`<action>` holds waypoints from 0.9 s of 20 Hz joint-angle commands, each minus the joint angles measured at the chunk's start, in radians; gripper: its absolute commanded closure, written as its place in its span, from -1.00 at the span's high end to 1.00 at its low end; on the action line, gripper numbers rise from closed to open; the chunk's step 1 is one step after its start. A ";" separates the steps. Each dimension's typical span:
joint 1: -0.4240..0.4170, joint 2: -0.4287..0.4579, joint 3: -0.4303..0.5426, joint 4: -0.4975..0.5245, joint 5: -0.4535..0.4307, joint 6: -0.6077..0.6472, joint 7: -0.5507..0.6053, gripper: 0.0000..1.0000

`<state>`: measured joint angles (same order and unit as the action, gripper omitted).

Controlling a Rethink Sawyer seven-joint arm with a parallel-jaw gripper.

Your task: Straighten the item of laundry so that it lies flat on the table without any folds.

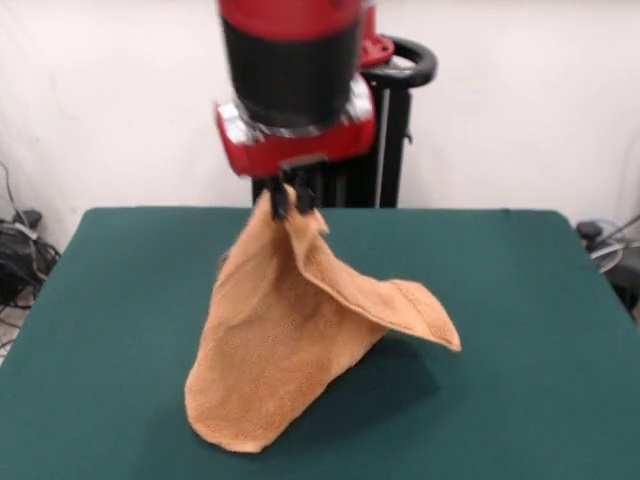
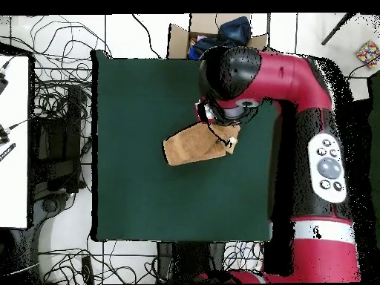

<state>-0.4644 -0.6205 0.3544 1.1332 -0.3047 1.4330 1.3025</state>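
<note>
Lifting step – the fingers (image 1: 292,203) pinch the towel (image 1: 290,340) by one edge, raised above the table (image 1: 520,300), its lower end resting there – next, probably drag and lay it flat

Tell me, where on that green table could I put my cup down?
Bare table lies all around the towel: widest from the towel to the edge by the cable-strewn floor. It is crowded only where the gripper lifts the towel's top, under the red arm.
</note>
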 commanded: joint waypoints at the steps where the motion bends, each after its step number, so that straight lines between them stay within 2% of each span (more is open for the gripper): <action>1: -0.104 -0.134 0.151 0.027 0.065 0.175 -0.359 -1.00; 5: -0.168 -0.166 0.197 0.030 0.094 0.161 -0.426 -1.00; 7: -0.183 -0.172 0.208 0.010 0.081 0.182 -0.464 -1.00; 12: -0.200 -0.165 0.231 -0.098 0.038 0.251 -0.553 -1.00; 18: -0.222 -0.139 0.237 -0.143 0.043 0.239 -0.598 -1.00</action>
<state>-0.6879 -0.7604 0.4951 1.0208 -0.2596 1.5930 0.8876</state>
